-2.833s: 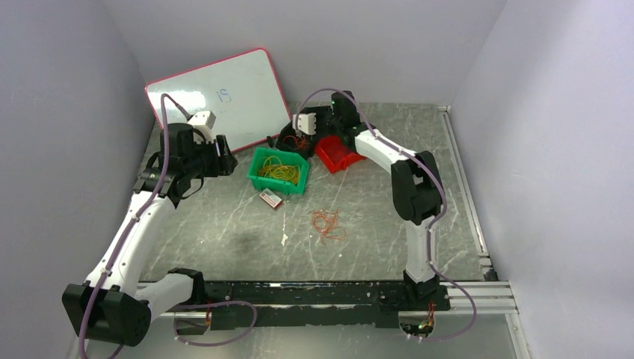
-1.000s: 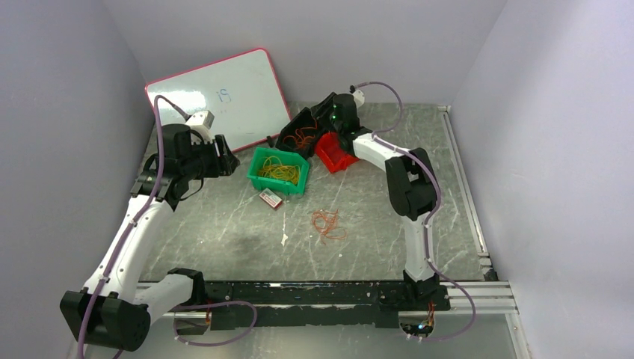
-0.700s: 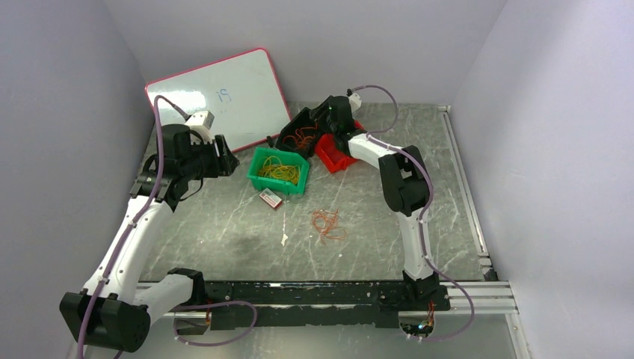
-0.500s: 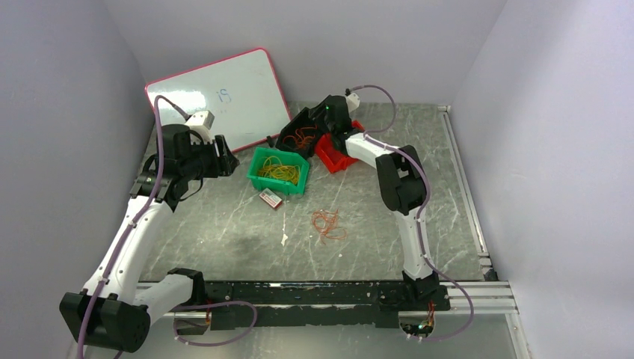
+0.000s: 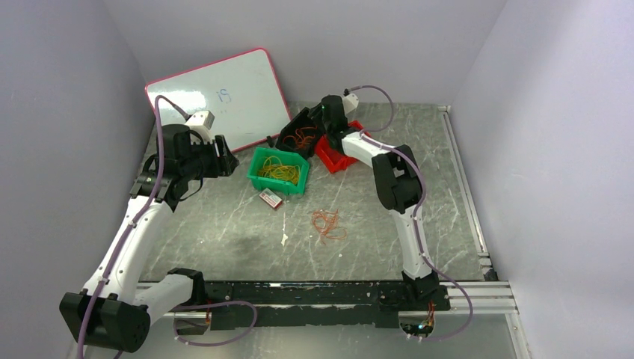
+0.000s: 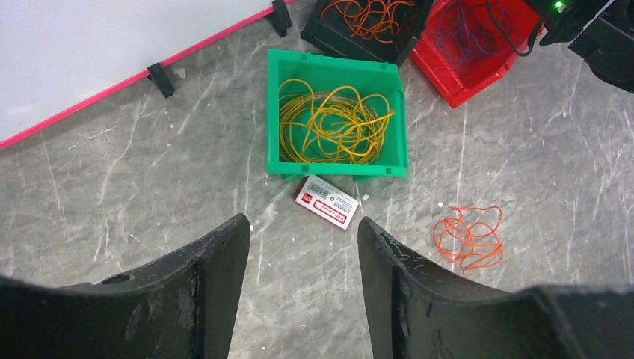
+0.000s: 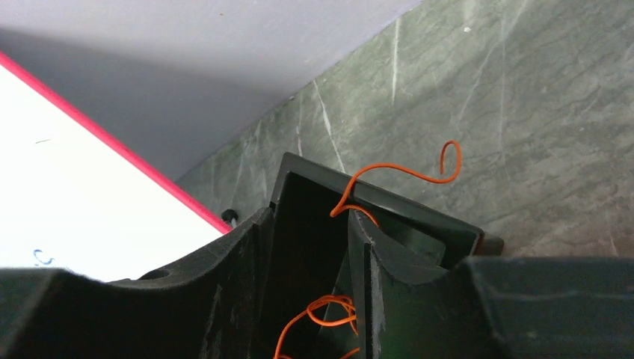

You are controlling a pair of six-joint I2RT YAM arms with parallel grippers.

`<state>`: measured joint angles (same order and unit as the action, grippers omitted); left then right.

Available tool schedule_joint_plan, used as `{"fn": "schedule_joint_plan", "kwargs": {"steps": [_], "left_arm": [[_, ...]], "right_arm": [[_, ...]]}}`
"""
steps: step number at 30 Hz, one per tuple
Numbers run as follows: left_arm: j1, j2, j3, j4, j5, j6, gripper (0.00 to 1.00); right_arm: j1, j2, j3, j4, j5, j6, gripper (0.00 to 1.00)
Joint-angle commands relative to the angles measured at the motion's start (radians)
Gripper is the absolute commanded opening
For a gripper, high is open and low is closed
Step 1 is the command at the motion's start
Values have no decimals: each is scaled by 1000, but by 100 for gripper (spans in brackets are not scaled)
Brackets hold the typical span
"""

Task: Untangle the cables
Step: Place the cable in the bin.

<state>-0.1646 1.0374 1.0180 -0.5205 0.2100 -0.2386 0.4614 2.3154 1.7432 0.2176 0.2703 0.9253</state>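
Near whiteboard, green bin and box, left gripper hovering open, empty; right gripper parted over thin orange loops in black bin; yellow cables coiled in green bin, orange tangle on table.

Grey-green marbled surface. Green bin sits mid-back, with a black bin and a red bin behind it to the right, close together. Whiteboard stands propped at back left. Small red-and-white box lies just in front of the green bin. Loose orange cables lie right of the box. White scrap lies nearer the front.
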Motion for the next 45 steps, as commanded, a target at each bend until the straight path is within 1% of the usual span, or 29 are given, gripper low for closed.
{"fn": "schedule_joint_plan", "kwargs": {"steps": [1,17,19,22,27,31,39,45], "left_arm": [[11,-14,10,-1,-11,15,60],[11,-14,16,-8,-18,24,59],[11,-14,16,-7,-20,24,60],[11,-13,16,-7,-20,26,59],[13,-12,14,-7,-21,28,59],[13,-11,11,-8,-20,30,60],[13,-16,9,-7,-23,27,59],[13,-18,5,-3,-15,21,59]], "right_arm": [[2,20,17,-8,45,25,45],[2,101,118,-35,52,41,43],[2,109,126,-35,50,42,41],[2,115,130,-29,44,44,34],[0,115,113,-10,43,44,12],[0,101,85,17,37,28,0],[0,8,29,78,-4,-88,0],[2,-63,-31,74,-75,-189,0]]}}
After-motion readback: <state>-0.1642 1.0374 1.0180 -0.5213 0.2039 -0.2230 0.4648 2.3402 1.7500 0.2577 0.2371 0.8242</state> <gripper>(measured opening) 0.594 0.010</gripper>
